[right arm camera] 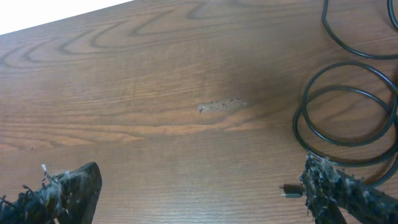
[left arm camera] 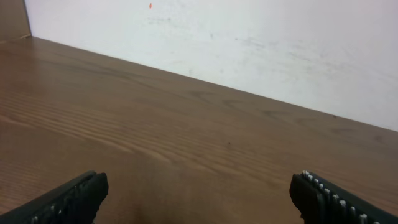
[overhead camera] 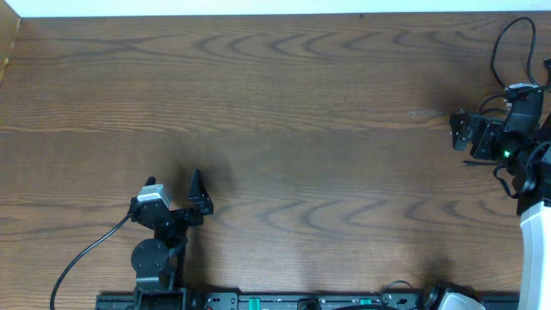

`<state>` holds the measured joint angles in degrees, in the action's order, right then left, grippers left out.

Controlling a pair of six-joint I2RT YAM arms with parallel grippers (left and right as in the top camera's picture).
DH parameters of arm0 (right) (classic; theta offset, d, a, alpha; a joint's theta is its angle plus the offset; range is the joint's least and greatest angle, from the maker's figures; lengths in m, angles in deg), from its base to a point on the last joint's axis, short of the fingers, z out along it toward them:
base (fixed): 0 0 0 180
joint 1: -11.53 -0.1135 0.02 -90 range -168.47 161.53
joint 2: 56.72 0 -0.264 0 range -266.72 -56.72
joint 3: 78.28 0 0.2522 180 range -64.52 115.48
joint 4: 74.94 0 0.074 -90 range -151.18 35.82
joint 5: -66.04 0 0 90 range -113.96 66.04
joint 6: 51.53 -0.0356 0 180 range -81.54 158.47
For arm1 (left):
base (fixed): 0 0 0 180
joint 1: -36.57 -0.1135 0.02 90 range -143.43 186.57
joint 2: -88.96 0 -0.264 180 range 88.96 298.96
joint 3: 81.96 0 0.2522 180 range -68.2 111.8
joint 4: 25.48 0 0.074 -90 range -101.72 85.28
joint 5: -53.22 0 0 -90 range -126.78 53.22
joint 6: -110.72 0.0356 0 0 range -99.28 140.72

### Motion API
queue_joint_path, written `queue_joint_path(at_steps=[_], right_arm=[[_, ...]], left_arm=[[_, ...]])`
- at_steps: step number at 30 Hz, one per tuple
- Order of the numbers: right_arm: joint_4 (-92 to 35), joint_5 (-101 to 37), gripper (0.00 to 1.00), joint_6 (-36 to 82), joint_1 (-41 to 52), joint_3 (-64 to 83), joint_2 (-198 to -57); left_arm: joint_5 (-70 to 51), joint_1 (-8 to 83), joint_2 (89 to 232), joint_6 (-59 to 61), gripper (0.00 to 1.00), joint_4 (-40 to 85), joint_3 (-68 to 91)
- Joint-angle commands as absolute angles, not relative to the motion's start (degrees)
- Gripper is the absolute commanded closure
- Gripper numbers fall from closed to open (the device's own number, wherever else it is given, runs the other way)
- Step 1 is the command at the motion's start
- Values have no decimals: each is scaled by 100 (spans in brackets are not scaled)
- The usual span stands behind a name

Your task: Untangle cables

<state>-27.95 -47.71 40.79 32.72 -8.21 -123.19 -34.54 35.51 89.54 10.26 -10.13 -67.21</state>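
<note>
My left pincer [left arm camera: 199, 190] and right pincer [right arm camera: 199, 186] both gape wide, empty.
On the grained brown wooden table [right arm camera: 155, 74], thin black cables [right arm camera: 299, 118] lie in smooth round loops.

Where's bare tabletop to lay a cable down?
The whole middle of the table is bare, from the left end effector across to the right end effector, and back to the far edge. Crowding is only at the right edge, where the cables loop beside that end effector.
</note>
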Motion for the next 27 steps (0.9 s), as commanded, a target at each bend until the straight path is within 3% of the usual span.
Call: queue_joint_path(at_steps=[1,21,27], right_arm=[[-2790,-4788,1,4132,3252,-775,-12173],[-2832,-4592,1,4134,3230,-989,-11251],[-3938,-4598,1,4132,2961,-2193,-10737]], left_arm=[[-3598,3568,8919,1039,2,-751,-6793],[-3598,3568,8919,1039,2,-751,-6793],[-3598,3568,8919,1039,2,-751,-6793]])
